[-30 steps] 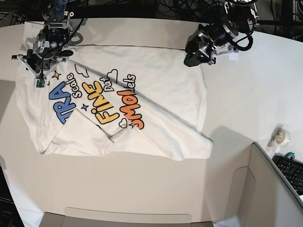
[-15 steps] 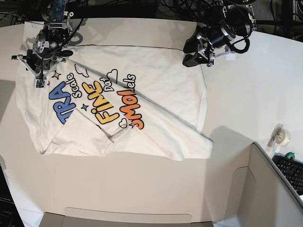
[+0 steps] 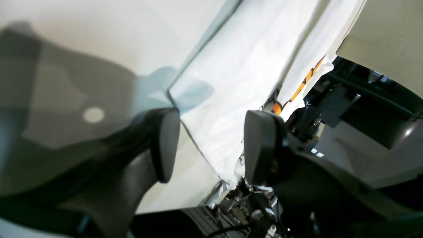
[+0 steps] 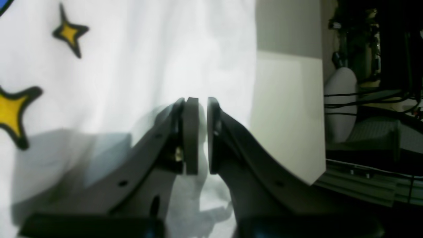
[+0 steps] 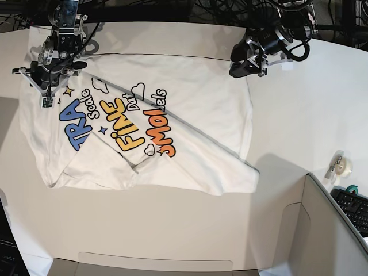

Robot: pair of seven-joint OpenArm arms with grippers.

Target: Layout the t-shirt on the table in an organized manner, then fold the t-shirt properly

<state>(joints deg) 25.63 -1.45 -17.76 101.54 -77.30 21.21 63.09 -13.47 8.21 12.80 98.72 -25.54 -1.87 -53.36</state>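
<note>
One shirt [image 5: 144, 123] lies print-up on the white counter [image 5: 172, 230], roughly spread but not yet squared: a diagonal crease runs across the body and the near hem is bunched into overlapping folds. The coloured lettering sits toward the base view's left, with plain white cloth toward its right.

At the shirt's far corner on that left side, the right pincer [image 4: 202, 132] is seen nearly shut, its pads almost touching with only a thin strip showing between them; white cloth with yellow stars lies directly under it, and a pinch on the fabric edge is judged likely, though the frames do not settle it.

At the opposite far corner, the left pincer [image 3: 211, 145] stands about half open with nothing held, the shirt's edge showing between its pads. Over the last second this arm has moved slightly sideways and down, staying near the corner, while the right arm and the shirt have barely shifted.

Smoothing of the crease and the bunched hem remains before folding.
</note>
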